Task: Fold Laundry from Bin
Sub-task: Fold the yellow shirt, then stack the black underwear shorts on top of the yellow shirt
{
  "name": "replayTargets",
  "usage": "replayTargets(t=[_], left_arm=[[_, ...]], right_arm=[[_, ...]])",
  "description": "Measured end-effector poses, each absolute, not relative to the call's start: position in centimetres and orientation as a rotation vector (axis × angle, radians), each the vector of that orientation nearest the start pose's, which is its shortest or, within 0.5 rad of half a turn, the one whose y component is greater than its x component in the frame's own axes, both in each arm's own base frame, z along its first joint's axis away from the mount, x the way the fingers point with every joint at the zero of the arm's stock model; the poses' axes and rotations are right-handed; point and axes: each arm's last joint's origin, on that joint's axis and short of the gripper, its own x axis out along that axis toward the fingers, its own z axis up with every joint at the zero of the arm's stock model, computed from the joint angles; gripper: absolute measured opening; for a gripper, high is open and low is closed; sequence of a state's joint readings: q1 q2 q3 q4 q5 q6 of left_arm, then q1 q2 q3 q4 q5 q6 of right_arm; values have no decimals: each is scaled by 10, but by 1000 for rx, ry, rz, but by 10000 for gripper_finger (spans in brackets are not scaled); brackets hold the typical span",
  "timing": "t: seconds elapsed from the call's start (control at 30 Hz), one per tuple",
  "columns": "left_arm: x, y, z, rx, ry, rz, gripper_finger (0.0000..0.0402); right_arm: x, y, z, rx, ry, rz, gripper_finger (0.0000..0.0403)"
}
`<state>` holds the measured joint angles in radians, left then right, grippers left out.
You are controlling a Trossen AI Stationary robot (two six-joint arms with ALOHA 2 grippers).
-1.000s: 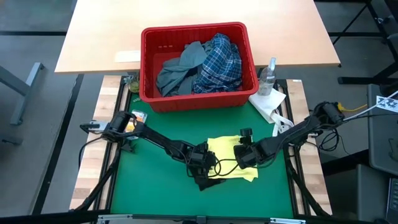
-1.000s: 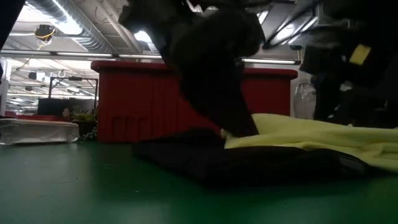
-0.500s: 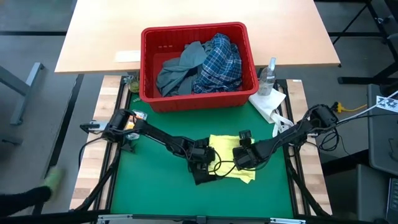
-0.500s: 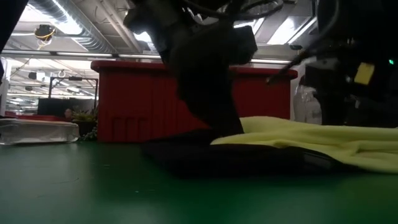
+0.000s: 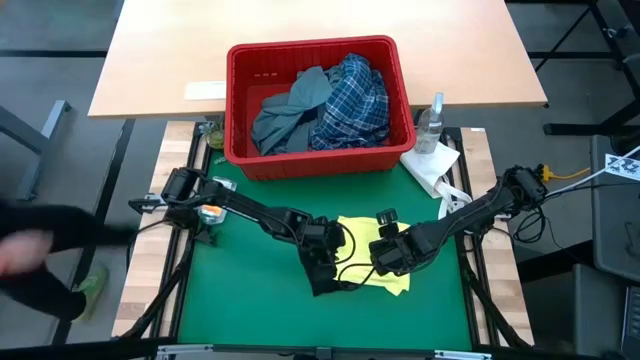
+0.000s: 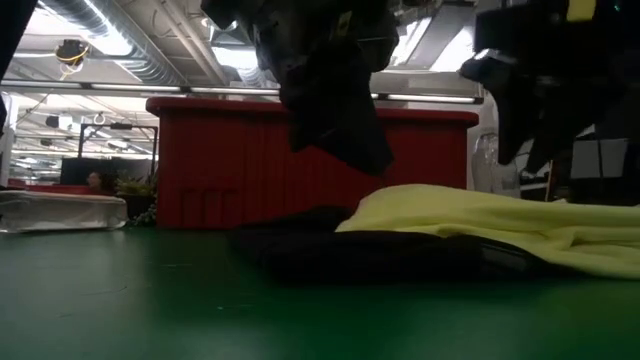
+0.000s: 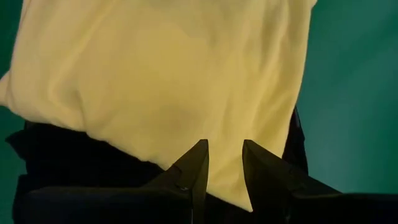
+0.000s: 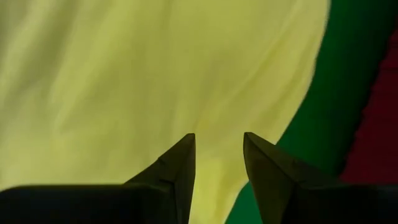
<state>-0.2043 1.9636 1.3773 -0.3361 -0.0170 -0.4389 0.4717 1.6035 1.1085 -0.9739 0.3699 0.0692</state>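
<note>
My left fingers (image 7: 222, 163) parted, empty, yellow garment (image 5: 372, 255) straight ahead, dark garment (image 6: 330, 250) beneath it, probably. Right fingers (image 8: 217, 163) parted, empty, equally near.

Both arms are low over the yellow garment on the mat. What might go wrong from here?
1. The yellow garment lies partly over a dark navy garment. A pinch by the left gripper, whose fingers hover apart over that edge, may catch both layers.
2. The right gripper works close beside the left one over the same small cloth, so the arms might collide.
3. A black cable loops across the garment and could snag or drag it.
</note>
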Motion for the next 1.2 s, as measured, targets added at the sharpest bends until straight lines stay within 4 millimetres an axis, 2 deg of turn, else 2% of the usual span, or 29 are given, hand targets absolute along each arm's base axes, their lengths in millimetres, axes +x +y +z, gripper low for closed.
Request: replayTargets(t=[0.33,0.67,0.9,1.07,1.2], left_arm=[[407,-79,183,-284,949,82,99],[411,-63,184,-295,928,126,137],[412,-51,185,-242,883,283,188],[412,-41,183,-302,911,260,220],[407,-33,179,-369,1016,180,225]], right_arm=[[256,119,213,-571,1348,53,136],[256,119,213,-569,1347,51,136],[256,120,213,-547,1353,65,136],[256,121,213,-514,1364,90,136],[256,121,206,-503,1342,91,136]])
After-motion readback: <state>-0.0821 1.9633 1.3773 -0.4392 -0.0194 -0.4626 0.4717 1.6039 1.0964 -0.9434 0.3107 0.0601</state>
